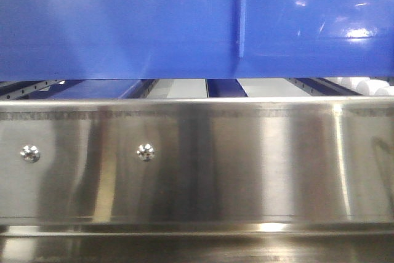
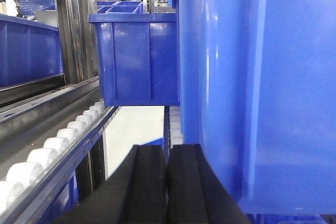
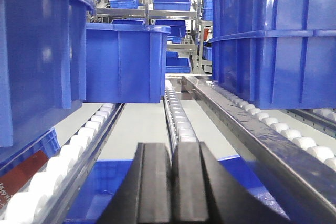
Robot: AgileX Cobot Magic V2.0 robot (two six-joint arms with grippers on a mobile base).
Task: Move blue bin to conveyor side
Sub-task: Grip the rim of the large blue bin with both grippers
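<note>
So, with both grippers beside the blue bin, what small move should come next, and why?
Probably bring the right gripper inward toward the blue bin: both grippers look shut, the left gripper is close against its wall, while a gap shows on the right side.

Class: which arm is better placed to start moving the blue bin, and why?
Probably left: the left end effector is close beside the blue bin wall; the right end effector looks farther off.
</note>
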